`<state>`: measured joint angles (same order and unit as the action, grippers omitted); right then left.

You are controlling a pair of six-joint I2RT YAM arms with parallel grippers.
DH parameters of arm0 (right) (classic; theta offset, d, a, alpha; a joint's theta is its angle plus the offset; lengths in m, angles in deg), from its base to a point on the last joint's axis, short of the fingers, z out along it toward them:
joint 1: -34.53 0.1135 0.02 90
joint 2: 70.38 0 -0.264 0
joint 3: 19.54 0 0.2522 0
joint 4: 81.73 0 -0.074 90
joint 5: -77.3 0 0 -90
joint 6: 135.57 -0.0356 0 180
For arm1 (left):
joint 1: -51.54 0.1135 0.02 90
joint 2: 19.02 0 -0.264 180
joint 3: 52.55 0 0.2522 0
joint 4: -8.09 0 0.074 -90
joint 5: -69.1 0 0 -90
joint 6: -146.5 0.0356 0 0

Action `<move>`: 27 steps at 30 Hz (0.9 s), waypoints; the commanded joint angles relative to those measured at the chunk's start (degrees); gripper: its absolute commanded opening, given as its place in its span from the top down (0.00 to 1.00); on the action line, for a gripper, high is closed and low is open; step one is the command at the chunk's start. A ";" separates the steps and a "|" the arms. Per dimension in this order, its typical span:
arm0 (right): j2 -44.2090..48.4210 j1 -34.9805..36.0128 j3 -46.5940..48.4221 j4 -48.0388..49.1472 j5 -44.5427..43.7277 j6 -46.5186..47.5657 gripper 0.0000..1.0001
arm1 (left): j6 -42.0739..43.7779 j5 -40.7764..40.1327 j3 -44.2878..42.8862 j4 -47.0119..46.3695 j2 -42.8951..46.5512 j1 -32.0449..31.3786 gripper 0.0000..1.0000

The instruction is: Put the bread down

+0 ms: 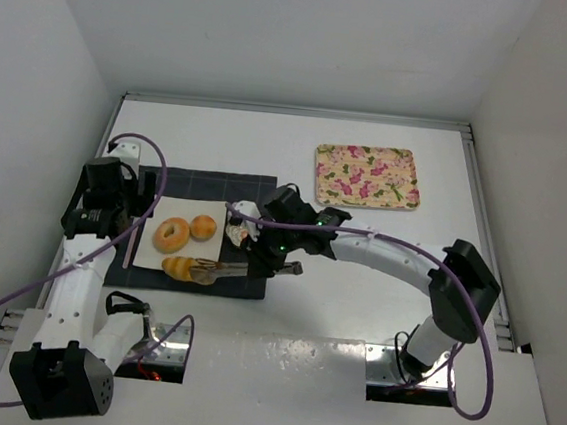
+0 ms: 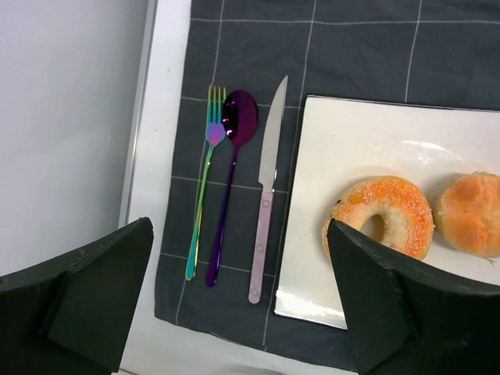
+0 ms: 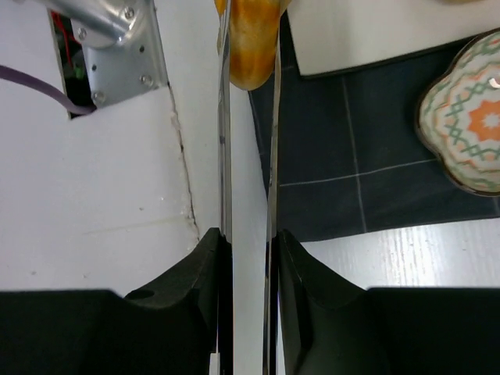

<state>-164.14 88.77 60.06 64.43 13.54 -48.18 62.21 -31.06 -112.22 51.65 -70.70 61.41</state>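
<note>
At the left of the top view, the left gripper [image 1: 115, 206] hangs over the left end of a dark mat [image 1: 216, 184]. In the left wrist view its fingers [image 2: 86, 297] stand wide apart with nothing between them. Under it a fork [image 2: 205, 180], a spoon [image 2: 234, 156] and a knife [image 2: 268, 195] lie side by side on the mat, just left of a white plate [image 2: 351, 148].

The bread is on and by that plate, left of centre in the top view. The bagel [image 1: 172, 234] lies flat on the plate. The bun [image 1: 203, 228] is just to its right, and they are touching or nearly so. The roll [image 1: 190, 268] is below them in the frame, along the plate's lower edge. It is caught between the tips of metal tongs [image 1: 233, 268]. Whether it rests on the plate or is lifted off it cannot be told.

Right of the bun, a scalloped dish [image 1: 242, 227] sits on the mat, partly hidden by the right arm.

The right gripper [image 1: 283, 266] is near the mat's lower right corner. It is nearly closed and squeezes the tongs' two arms. In the right wrist view the arms run straight up the frame from the fingers [image 3: 207, 266] to the roll at the top edge, and the dish is at the right.

A floral tray [image 1: 367, 175] lies in the upper right of the table [image 1: 354, 310], well apart from the bread.
</note>
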 commanded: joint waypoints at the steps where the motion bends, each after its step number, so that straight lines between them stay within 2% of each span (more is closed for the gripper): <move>1: -1.16 0.34 2.36 0.48 0.49 1.82 0.89 | 0.44 -1.10 -1.99 0.43 1.50 0.59 0.01; 7: -3.36 0.43 3.50 1.52 -3.47 2.17 0.82 | 0.44 0.04 -1.99 0.43 2.02 0.59 0.01; 16: -5.65 0.34 5.78 3.47 -7.24 2.17 0.82 | 0.44 0.05 -0.94 0.43 2.02 0.07 0.01; 20: -7.49 0.43 8.06 2.24 -10.42 5.42 0.77 | 0.44 0.05 -0.41 -0.09 2.02 0.06 0.01; 23: -9.60 0.17 10.70 -0.31 -10.86 7.35 0.67 | 0.44 0.05 -0.41 -0.09 2.02 0.06 0.01; 24: -10.39 0.34 11.32 -2.32 -10.60 7.79 0.59 | 0.44 -0.48 -0.41 -0.62 2.02 0.06 0.01; 26: -10.57 0.43 12.64 -3.04 -9.46 8.06 0.53 | 0.96 -0.48 -0.41 -0.62 2.02 0.06 0.01; 27: -10.14 0.26 12.73 -3.21 -9.10 8.06 0.46 | 0.96 -0.48 -0.41 -0.62 2.02 0.06 0.01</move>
<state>-174.91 89.25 69.42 61.61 4.03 -42.26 62.56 -31.30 -112.22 52.55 -69.52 61.39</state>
